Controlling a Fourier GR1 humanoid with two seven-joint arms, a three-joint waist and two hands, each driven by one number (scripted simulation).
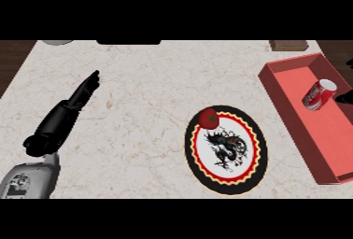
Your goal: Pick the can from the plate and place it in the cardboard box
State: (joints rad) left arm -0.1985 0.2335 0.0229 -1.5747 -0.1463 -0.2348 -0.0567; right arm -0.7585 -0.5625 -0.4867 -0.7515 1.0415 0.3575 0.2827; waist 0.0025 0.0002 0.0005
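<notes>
The red and white can (319,94) lies on its side inside the red open box (298,122) at the right edge of the counter. No hand holds it. The round plate (225,149), black-rimmed with a dark drawing in its middle, lies left of the box and has no can on it. A small black part of my right hand (345,96) shows at the right edge, just beside the can; the rest of it is out of view. My left hand (81,95) rests open at the left of the counter, fingers straight and pointing away, far from plate and box.
A small red round thing like a tomato (208,118) sits on the plate's upper left rim. At the counter's far edge stand a grey object (58,42), a black object (129,42) and a brown block (288,45).
</notes>
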